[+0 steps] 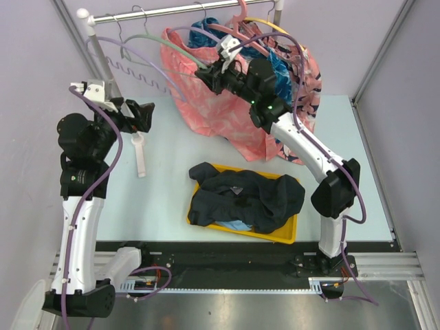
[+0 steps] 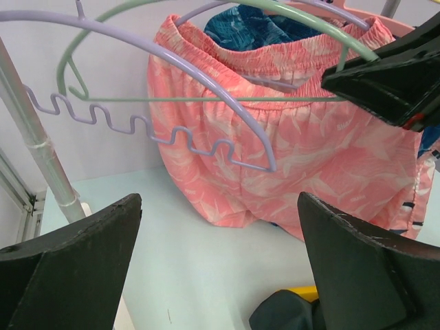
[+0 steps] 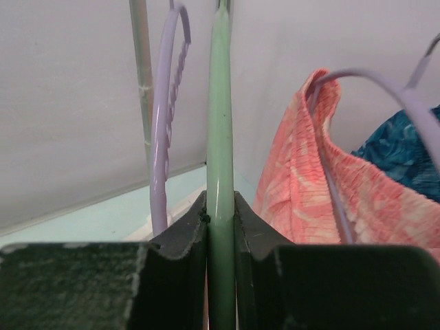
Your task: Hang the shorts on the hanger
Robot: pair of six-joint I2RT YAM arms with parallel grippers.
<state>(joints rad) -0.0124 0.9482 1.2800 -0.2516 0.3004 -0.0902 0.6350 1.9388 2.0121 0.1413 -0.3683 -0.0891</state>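
The right gripper [image 1: 206, 72] is clamped on one end of the hanger [image 1: 165, 41] up by the rail [image 1: 185, 8]. The shorts [image 1: 247, 198] lie bunched in the yellow tray [image 1: 275, 237], so hanging them is all left to do. The left gripper [image 1: 150, 117] hovers spread and empty, with the lavender hanger [image 1: 137, 74] and pink shorts [image 1: 227, 117] crowding close and bare table [image 1: 165, 192] below.
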